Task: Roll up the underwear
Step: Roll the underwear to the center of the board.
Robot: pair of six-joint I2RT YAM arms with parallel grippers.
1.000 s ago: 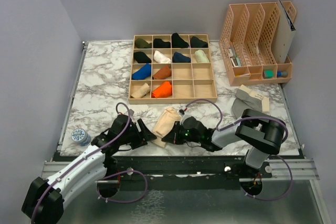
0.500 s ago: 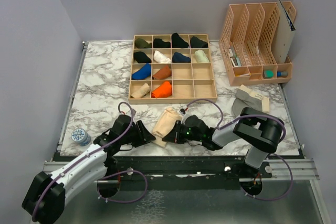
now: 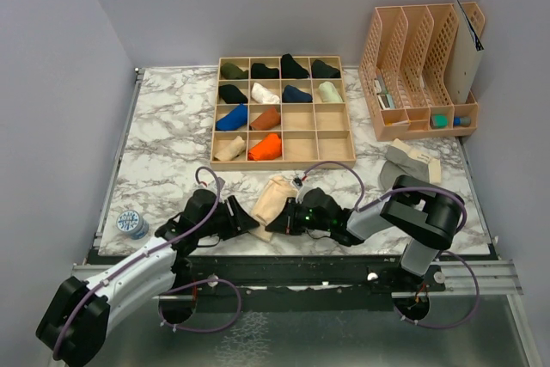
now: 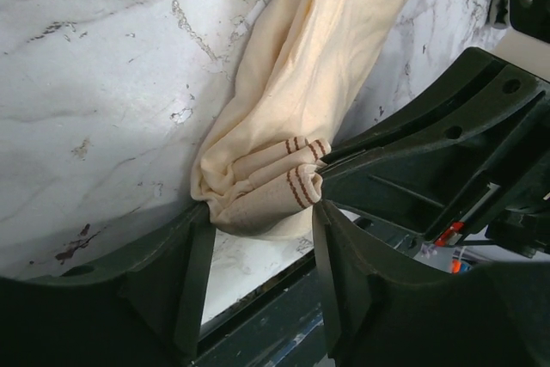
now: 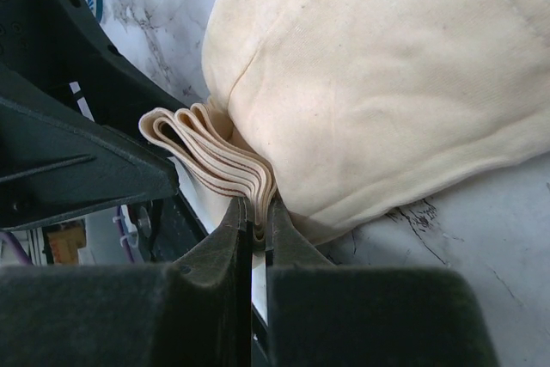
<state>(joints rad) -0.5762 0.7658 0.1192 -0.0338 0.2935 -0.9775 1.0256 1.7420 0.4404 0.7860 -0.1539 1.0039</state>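
The pale beige underwear (image 3: 271, 201) lies near the table's front edge, partly rolled. Its folded band end, with thin red stripes, points at the grippers. My right gripper (image 3: 279, 223) is shut on that folded band (image 5: 219, 165), low on the marble. My left gripper (image 3: 249, 223) is open, and its fingers (image 4: 193, 251) stand on either side of the bunched band end (image 4: 266, 191). The right gripper's dark body (image 4: 430, 152) sits close beside it. The grey underwear with a cream band (image 3: 404, 165) lies flat at the right, away from both grippers.
A wooden grid tray (image 3: 332, 145) with several rolled garments stands behind the beige one. A peach file organizer (image 3: 421, 58) stands at the back right. A small round tin (image 3: 131, 223) sits at the front left. The table's front edge is just under both grippers.
My left gripper has edged right, closer to the beige band end. My right gripper has not moved and stays shut on the band.
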